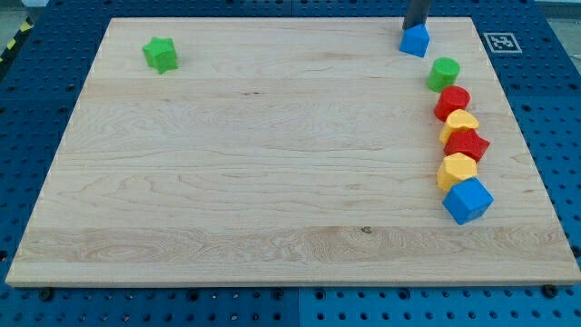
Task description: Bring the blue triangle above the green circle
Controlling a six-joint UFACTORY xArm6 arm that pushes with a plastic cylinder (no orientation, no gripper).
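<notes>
1. My tip (416, 28) had no hand and held nothing; it touched the top of the blue triangle (415, 41)
2. The triangle sat at the counter's (272, 163) upper right, already up-left of the green circle (444, 73)

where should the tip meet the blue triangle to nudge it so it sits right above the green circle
No grip here, only a push. My tip sits at the blue triangle's top edge. The green circle lies lower right, so contact the triangle's left face and push rightward.
</notes>
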